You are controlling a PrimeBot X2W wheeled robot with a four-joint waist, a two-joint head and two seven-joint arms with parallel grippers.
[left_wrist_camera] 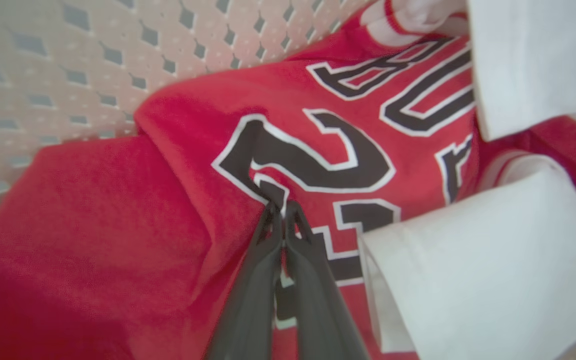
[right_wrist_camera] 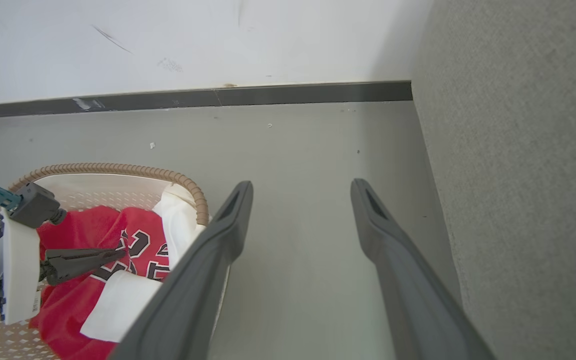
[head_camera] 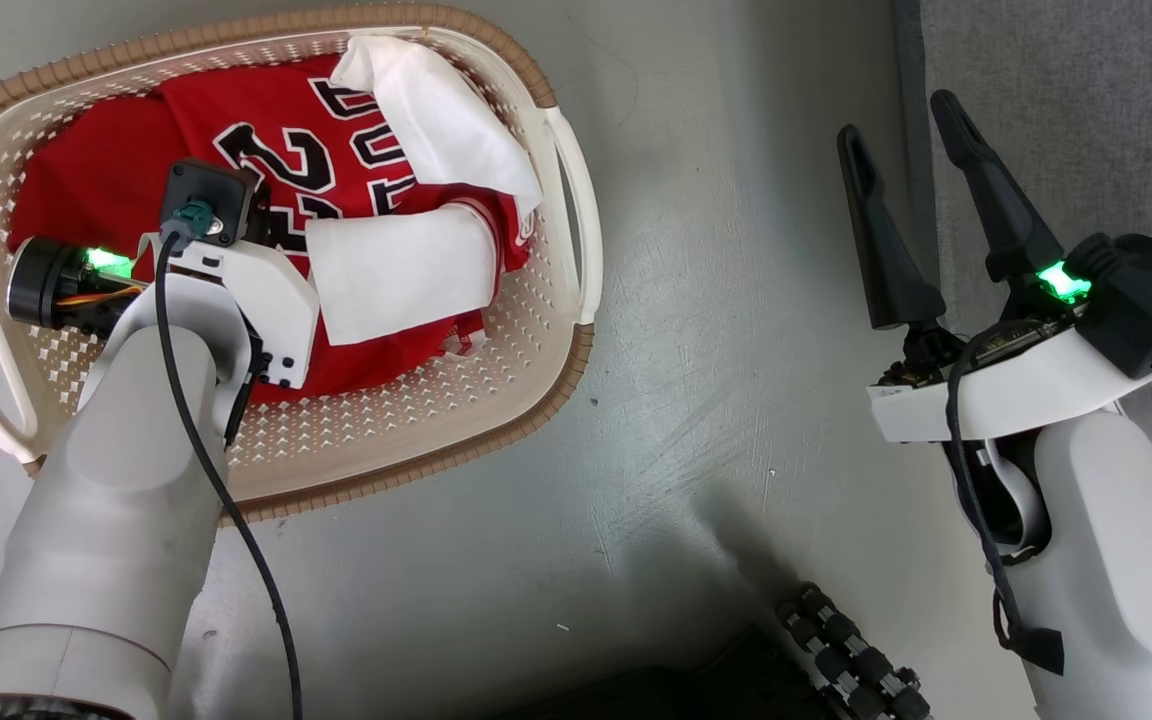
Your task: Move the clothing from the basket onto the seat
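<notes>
The left gripper [left_wrist_camera: 281,212] is closed, seemingly pinching a fold of the clothing [left_wrist_camera: 193,125] in the basket [head_camera: 536,300] — lift slowly so it does not slip; the right gripper [head_camera: 894,117] stands open.

1. Reaches down into the basket [head_camera: 524,68] with the left arm [head_camera: 126,480].
2. Pinches the left gripper [left_wrist_camera: 279,212] tight on the clothing [left_wrist_camera: 193,125] inside the basket.
3. Holds the right gripper [head_camera: 894,117] well right of the basket, fingers spread wide.
</notes>
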